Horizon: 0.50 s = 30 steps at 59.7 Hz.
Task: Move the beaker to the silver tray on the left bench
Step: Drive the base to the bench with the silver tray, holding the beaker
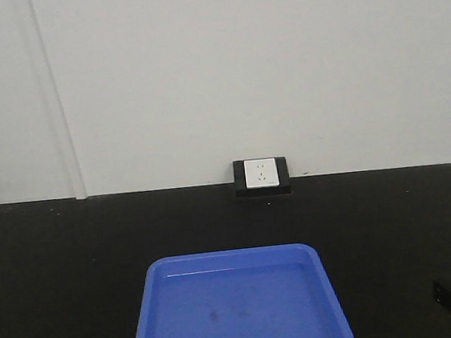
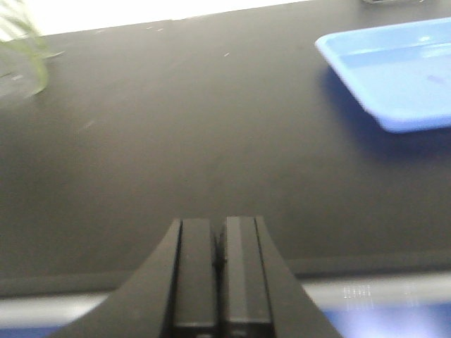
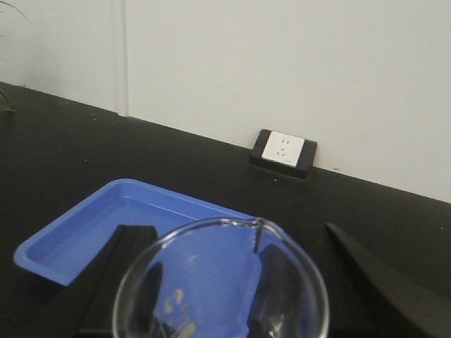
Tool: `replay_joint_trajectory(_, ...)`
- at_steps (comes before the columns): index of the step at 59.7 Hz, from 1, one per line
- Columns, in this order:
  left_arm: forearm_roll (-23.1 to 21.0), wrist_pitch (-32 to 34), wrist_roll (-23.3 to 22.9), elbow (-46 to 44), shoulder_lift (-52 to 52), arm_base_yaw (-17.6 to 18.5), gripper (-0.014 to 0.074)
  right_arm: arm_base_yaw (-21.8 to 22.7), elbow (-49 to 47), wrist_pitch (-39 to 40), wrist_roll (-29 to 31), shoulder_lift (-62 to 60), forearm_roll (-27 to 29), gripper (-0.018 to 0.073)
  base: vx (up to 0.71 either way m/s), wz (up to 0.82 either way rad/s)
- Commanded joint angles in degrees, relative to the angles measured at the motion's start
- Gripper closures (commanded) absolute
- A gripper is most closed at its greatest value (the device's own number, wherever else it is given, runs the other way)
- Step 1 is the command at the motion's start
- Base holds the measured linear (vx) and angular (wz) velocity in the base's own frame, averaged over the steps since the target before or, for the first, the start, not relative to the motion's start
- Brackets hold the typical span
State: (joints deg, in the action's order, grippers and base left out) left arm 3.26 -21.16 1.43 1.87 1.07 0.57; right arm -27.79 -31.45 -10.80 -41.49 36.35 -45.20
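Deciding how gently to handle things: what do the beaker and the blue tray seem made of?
The beaker looks like clear glass, glossy: the blue tray shows through it and its rim glints. That tray seems moulded plastic, smooth with a soft sheen, uniform colour and rounded corners.

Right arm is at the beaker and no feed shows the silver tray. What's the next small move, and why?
Probably turn toward the left bench with the beaker in the right gripper. The glass sits gripped between its jaws. Only the blue tray shows, so the carry may be long. The left gripper is shut, holding nothing.
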Motion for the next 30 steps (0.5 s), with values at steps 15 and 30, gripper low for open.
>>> replay_joint_trajectory(15,-0.16,4.28,-0.10,1.14,0.40,0.33,0.0595,0.02,-1.78,3.29,0.56,-0.09,-1.15,0.0571,-0.25,0.32)
replay_joint_trajectory(30,-0.16,4.28,-0.10,1.14,0.40,0.33,0.0595,0.02,-1.78,3.29,0.56,-0.09,-1.15,0.0571,-0.30,0.44)
